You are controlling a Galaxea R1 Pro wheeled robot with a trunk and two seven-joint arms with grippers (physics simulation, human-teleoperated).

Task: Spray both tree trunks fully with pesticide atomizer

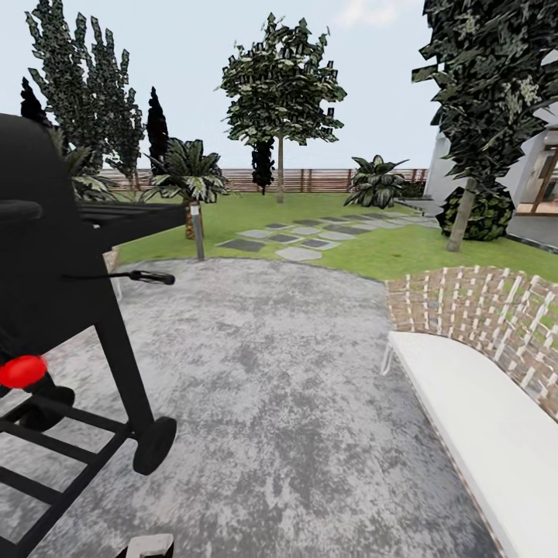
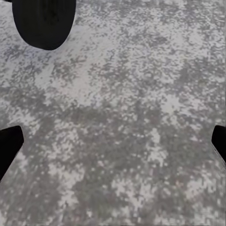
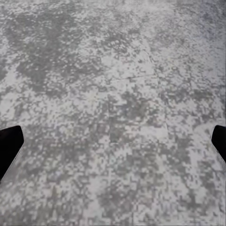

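The garden lawn lies ahead beyond grey paving, with a brown slat fence at the back. One tall tree stands far off at centre on a thin bare trunk. A second tree rises at the right, its trunk leaning. The atomizer and the pesticide are out of view. My left gripper hangs open over the paving, with nothing between its dark fingertips. My right gripper is open over the paving too.
A black wheeled grill stands close at the left, its wheel near my left gripper. A white bench with a woven back fills the right. Stepping stones cross the lawn past a short post and palms.
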